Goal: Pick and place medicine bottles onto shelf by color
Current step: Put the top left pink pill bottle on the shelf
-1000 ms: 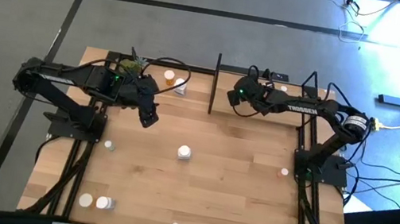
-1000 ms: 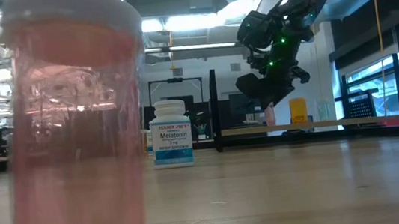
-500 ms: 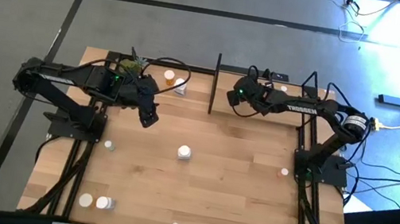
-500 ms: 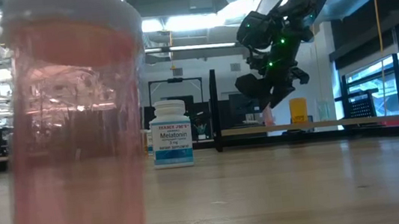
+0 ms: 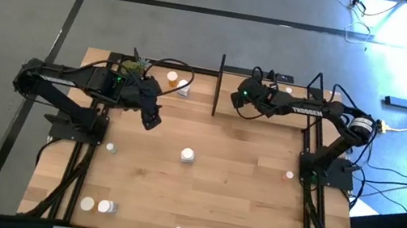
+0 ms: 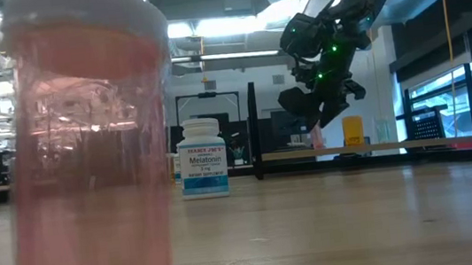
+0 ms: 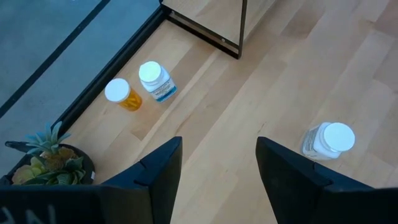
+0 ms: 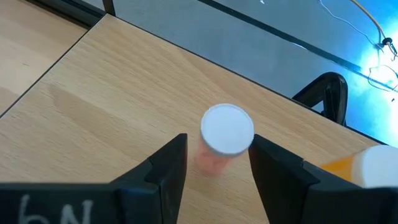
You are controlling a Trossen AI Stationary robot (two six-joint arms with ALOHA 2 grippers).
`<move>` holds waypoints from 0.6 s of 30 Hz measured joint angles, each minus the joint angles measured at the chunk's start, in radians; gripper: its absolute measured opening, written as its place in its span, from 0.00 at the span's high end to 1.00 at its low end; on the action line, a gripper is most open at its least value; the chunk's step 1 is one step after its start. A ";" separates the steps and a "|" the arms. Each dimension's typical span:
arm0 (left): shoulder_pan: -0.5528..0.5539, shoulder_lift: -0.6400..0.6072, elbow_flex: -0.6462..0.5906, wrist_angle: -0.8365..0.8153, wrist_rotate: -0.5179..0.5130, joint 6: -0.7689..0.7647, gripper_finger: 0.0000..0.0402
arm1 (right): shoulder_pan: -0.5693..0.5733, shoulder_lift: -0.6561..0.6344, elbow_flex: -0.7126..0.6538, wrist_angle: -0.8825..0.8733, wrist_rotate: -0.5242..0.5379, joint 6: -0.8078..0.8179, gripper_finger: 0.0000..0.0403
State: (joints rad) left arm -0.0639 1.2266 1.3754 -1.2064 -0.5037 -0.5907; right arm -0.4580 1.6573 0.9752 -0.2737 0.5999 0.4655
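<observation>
From above, my right gripper (image 5: 236, 100) hung over the shelf (image 5: 278, 109) at the table's far edge, my left gripper (image 5: 152, 119) waiting left of centre, holding nothing.

At table height, a white bottle (image 6: 202, 158) read "Trader Joe's Melatonin"; a pinkish bottle (image 6: 86, 149) stood nearest the lens.

Past my left fingers (image 7: 163, 168), spread apart, stood an orange bottle (image 7: 124, 94) near a plant (image 7: 50, 162).

My right fingers (image 8: 166, 163) stood apart either side of a pink bottle (image 8: 222, 138) upright on the shelf, seemingly just released.

The right end effector (image 5: 237, 99) hangs at the tip of its outstretched arm, fingers (image 8: 163, 171) parted. The left end effector (image 5: 152, 120) points down, fingers (image 7: 158, 174) apart, holding nothing.
</observation>
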 joint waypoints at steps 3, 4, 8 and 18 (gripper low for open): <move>0.000 0.000 0.000 0.000 0.007 0.000 0.50 | 0.000 0.000 0.000 0.000 0.000 0.000 0.57; 0.000 0.000 0.000 0.000 0.012 0.000 0.50 | 0.000 0.000 0.000 0.000 0.000 0.001 0.57; 0.000 0.000 0.000 0.000 0.024 0.000 0.50 | 0.000 0.000 0.000 -0.005 0.000 -0.001 0.57; 0.000 0.000 0.000 0.000 0.024 0.000 0.50 | 0.000 0.000 0.008 -0.044 -0.012 -0.021 0.57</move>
State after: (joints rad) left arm -0.0639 1.2266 1.3754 -1.2064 -0.4801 -0.5903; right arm -0.4576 1.6569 0.9829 -0.3177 0.5881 0.4449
